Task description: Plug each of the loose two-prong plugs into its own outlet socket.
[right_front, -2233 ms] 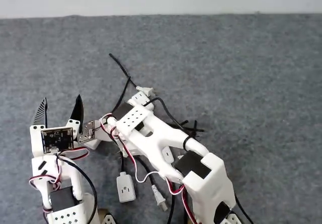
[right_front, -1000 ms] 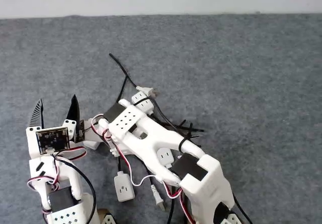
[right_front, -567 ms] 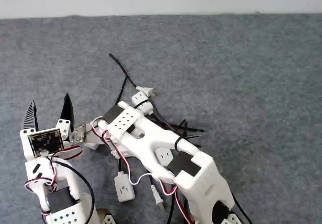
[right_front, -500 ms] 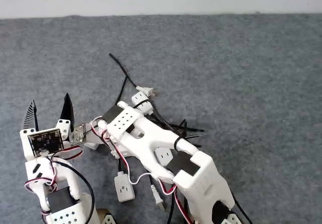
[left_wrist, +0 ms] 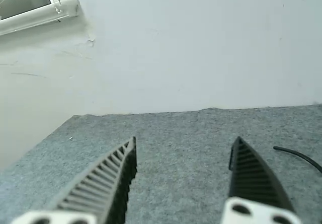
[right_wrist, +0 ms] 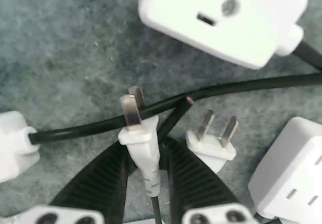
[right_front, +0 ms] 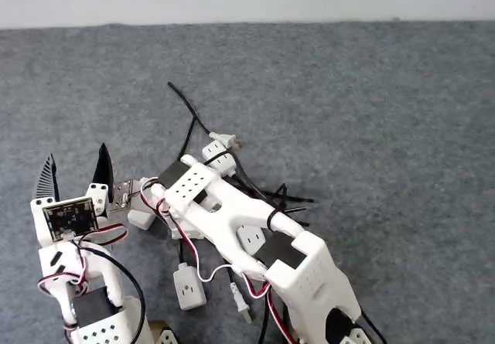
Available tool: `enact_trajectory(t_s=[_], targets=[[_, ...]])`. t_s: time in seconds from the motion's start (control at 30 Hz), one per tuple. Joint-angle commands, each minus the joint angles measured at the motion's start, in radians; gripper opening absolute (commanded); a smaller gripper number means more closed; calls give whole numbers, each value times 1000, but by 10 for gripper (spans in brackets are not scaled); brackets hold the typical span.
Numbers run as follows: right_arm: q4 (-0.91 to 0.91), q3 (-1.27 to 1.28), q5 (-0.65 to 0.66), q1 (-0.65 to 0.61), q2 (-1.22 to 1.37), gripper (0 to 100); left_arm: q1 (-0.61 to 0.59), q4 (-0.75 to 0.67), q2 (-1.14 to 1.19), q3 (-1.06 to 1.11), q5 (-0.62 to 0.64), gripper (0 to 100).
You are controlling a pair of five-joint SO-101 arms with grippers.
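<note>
My right gripper (right_wrist: 146, 153) is shut on a white two-prong plug (right_wrist: 143, 141), whose prongs point away over a black cable (right_wrist: 226, 88). A second loose plug (right_wrist: 214, 142) lies right beside it, prongs up the picture. A white outlet socket (right_wrist: 221, 12) lies just beyond, another socket (right_wrist: 294, 171) sits to one side. From above, the right arm (right_front: 224, 205) stretches left across the cable tangle, hiding its gripper. My left gripper (right_front: 76, 158) stands open and raised at the near left, holding nothing (left_wrist: 184, 146).
The high view shows a white socket (right_front: 189, 286) and a plug (right_front: 244, 304) near the front edge, a socket (right_front: 251, 240) half under the right arm, and another socket (right_front: 215, 152) with a plug (right_front: 224, 137) at the far end of the tangle. Bare grey carpet (right_front: 387, 127) spreads right.
The right arm has shifted slightly left, dragging the cables a little. The left arm has swung slightly left, its gripper still open.
</note>
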Motion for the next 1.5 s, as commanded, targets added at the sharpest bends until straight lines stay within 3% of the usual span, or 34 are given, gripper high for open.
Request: enact_trajectory(t_s=[0.0,0.37,0.67,1.03,1.47], targets=[[-31,-20,-9,18,-39,7,-3,-31,-3,-15,11,280],[99,-127,-11,117,-478,7,95,-31,-5,-33,-20,280],[137,-166,-14,160,-785,7,262,137,-3,-410,-55,280],[139,-158,-15,162,-820,7,258,265,-3,-727,3,280],[128,-181,-15,162,-854,7,258,265,-3,-814,6,280]])
